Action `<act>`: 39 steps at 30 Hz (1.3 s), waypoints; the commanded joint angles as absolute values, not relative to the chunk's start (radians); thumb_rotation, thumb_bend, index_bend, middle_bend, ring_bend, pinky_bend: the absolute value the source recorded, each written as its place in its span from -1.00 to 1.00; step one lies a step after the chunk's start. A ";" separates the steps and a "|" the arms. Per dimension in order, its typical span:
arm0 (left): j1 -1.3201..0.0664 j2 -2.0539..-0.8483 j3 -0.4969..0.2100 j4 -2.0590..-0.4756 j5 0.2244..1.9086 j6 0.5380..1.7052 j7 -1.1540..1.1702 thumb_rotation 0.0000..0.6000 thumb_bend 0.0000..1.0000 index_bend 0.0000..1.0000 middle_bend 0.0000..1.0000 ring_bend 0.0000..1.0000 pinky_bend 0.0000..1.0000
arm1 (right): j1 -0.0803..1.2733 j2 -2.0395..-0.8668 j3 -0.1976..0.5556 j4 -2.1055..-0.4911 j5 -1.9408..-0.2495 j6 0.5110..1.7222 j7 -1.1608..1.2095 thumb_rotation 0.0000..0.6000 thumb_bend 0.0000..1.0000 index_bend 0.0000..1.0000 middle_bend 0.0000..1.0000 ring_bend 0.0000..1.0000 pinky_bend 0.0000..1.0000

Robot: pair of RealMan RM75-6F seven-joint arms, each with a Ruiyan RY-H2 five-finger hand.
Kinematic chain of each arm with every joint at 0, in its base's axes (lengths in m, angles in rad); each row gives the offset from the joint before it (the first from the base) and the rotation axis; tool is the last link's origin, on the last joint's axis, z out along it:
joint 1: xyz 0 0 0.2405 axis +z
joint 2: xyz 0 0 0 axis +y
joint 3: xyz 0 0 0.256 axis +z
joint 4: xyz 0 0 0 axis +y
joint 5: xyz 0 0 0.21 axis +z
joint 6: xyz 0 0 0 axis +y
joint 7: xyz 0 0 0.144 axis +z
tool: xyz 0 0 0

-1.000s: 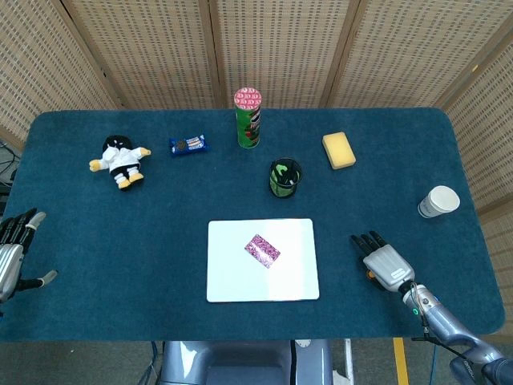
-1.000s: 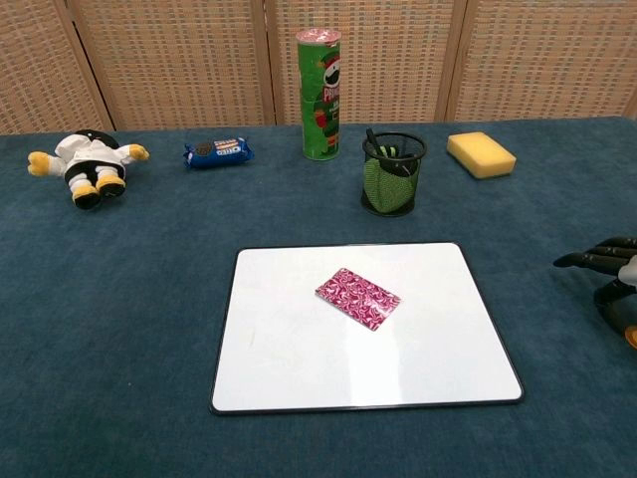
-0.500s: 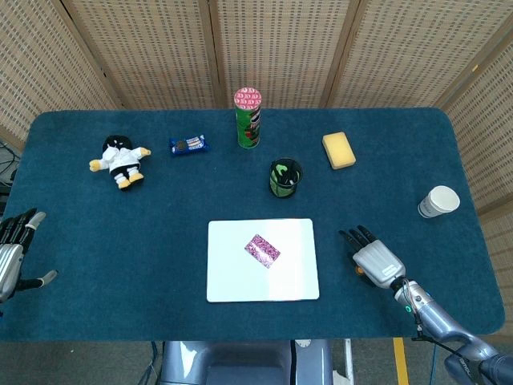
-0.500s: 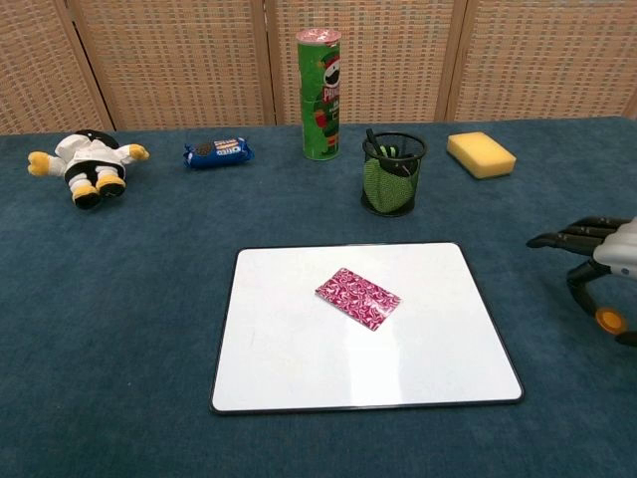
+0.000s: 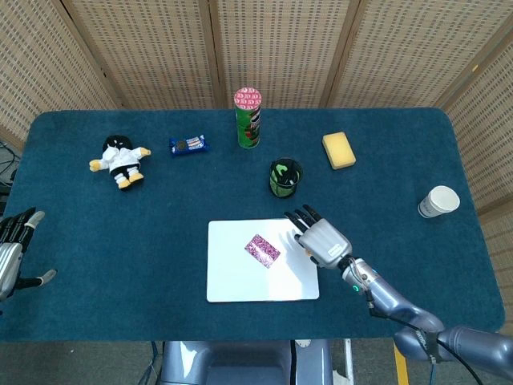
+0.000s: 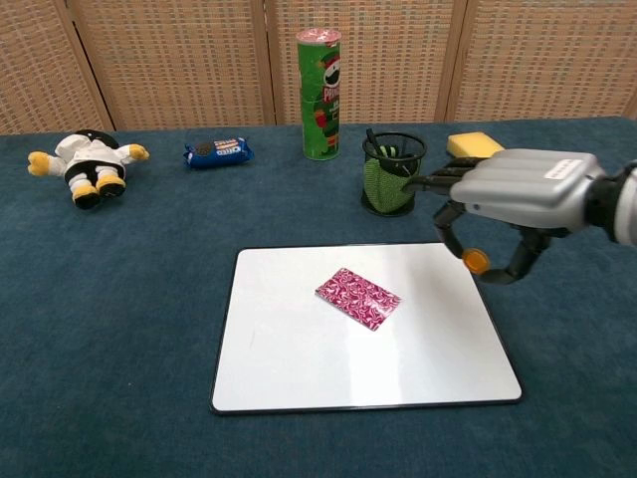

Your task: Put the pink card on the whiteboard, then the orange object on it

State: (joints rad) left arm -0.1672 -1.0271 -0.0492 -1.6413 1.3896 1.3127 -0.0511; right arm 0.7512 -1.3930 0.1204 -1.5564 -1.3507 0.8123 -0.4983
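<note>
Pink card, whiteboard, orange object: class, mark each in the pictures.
pink card (image 6: 358, 298), chest view, middle of its patterned face
whiteboard (image 6: 289, 368), chest view, bare white surface
orange object (image 6: 476, 262), chest view, its round visible side

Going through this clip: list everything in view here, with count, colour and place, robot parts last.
whiteboard: 1, white, near centre of table
card: 1, pink patterned, lying on the whiteboard
orange object: 1, small, orange, held in the right hand above the whiteboard's right edge
chip can: 1, green with pink lid, upright at back centre
mesh cup: 1, black, green contents, behind the whiteboard
sponge: 1, yellow, back right
paper cup: 1, white, far right
snack pack: 1, blue, back left
plush toy: 1, black, white and yellow, far left
table: 1, blue cloth
left hand: at left table edge, holding nothing
right hand: over whiteboard's right edge
</note>
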 commanded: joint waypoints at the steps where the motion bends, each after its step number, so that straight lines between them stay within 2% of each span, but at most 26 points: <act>1: -0.173 -1.025 -0.053 -1.637 1.380 1.301 -0.059 1.00 -1.00 -1.00 -1.00 -1.00 -1.00 | 0.852 -1.485 0.194 -1.589 -1.187 0.753 -0.663 1.00 -0.33 0.14 -1.00 -1.00 -1.00; 6: -0.183 -1.022 -0.057 -1.628 1.369 1.278 -0.075 1.00 -1.00 -1.00 -1.00 -1.00 -1.00 | 0.943 -1.584 0.213 -1.571 -1.034 0.764 -0.818 1.00 -0.32 0.14 -1.00 -1.00 -1.00; 14: -0.186 -1.015 -0.057 -1.620 1.368 1.268 -0.102 1.00 -1.00 -1.00 -1.00 -1.00 -1.00 | 1.020 -1.692 0.187 -1.515 -0.860 0.821 -0.945 1.00 -0.33 0.14 -1.00 -1.00 -1.00; 24: -0.187 -1.011 -0.054 -1.617 1.376 1.265 -0.117 1.00 -1.00 -1.00 -1.00 -1.00 -1.00 | 1.049 -1.709 0.167 -1.477 -0.779 0.861 -0.958 1.00 -0.33 0.14 -1.00 -1.00 -1.00; 31: -0.193 -1.015 -0.053 -1.618 1.372 1.255 -0.107 1.00 -1.00 -1.00 -1.00 -1.00 -1.00 | 1.053 -1.708 0.144 -1.463 -0.792 0.866 -0.919 1.00 -0.34 0.14 -1.00 -1.00 -1.00; 33: -0.195 -1.016 -0.053 -1.617 1.369 1.250 -0.104 1.00 -1.00 -1.00 -1.00 -1.00 -1.00 | 1.054 -1.710 0.140 -1.458 -0.794 0.867 -0.912 1.00 -0.48 0.00 -1.00 -1.00 -1.00; 35: -0.196 -1.016 -0.053 -1.618 1.367 1.249 -0.103 1.00 -1.00 -1.00 -1.00 -1.00 -1.00 | 1.055 -1.714 0.137 -1.448 -0.799 0.871 -0.903 1.00 -0.80 -0.31 -1.00 -1.00 -1.00; 37: -0.196 -1.017 -0.054 -1.617 1.365 1.249 -0.103 1.00 -1.00 -1.00 -1.00 -1.00 -1.00 | 1.054 -1.718 0.137 -1.441 -0.799 0.880 -0.895 1.00 -0.96 -0.49 -1.00 -1.00 -1.00; 39: -0.196 -1.016 -0.055 -1.617 1.363 1.249 -0.105 1.00 -1.00 -1.00 -1.00 -1.00 -1.00 | 1.052 -1.717 0.135 -1.440 -0.801 0.888 -0.889 1.00 -1.00 -0.59 -1.00 -1.00 -1.00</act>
